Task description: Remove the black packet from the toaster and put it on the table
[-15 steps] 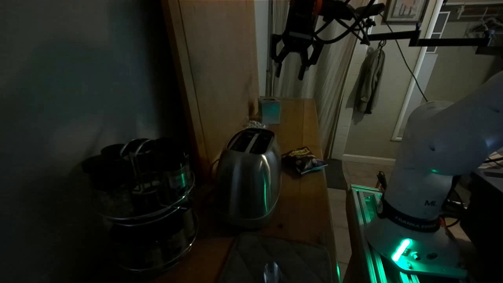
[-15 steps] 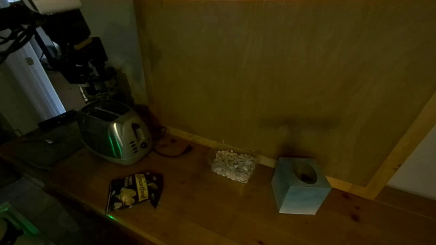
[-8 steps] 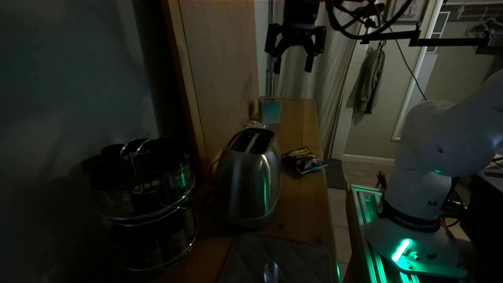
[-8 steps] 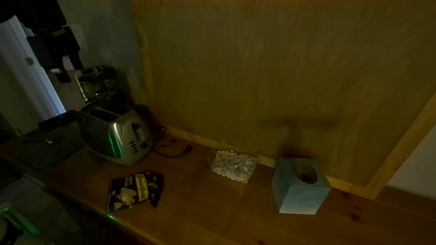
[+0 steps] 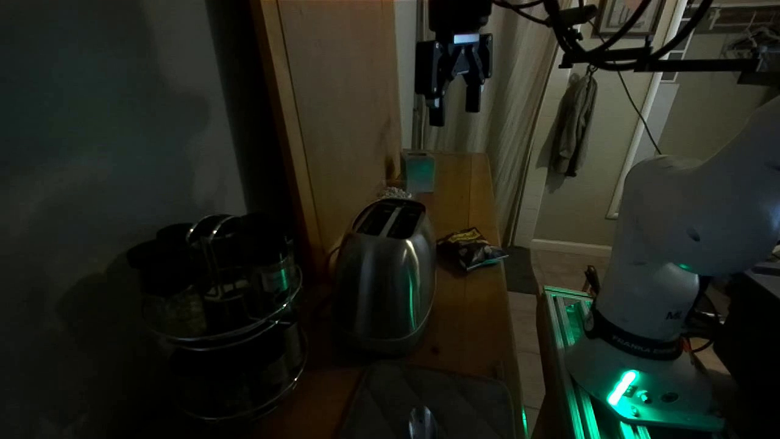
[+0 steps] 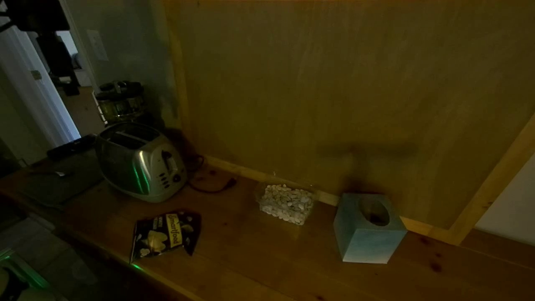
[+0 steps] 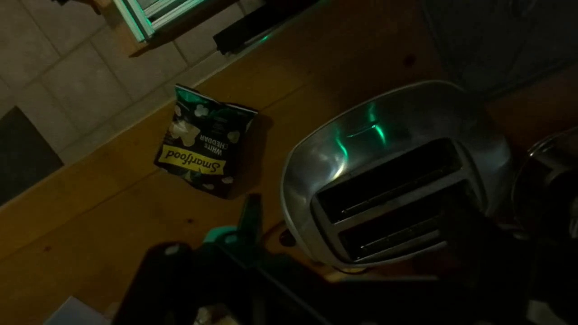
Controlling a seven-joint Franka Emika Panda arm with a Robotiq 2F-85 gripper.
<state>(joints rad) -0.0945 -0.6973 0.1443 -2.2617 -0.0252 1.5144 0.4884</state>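
The black packet, a Smartfood bag with a yellow band, lies flat on the brown wooden table beside the silver toaster. The packet also shows in an exterior view and in the wrist view. The toaster stands upright, and its two top slots look dark in the wrist view, with nothing sticking out. My gripper is open and empty, high above the toaster, fingers pointing down. In the wrist view its fingers show on either side of the toaster's slots, apart from it.
A box of white pebbles and a light blue tissue box stand along the wooden back panel. A wire rack of jars and a dark quilted mat are near the toaster. A power cord lies behind it.
My gripper has moved up and back in an exterior view and has turned, so its fingers look closer together from there. The packet and the toaster have not moved.
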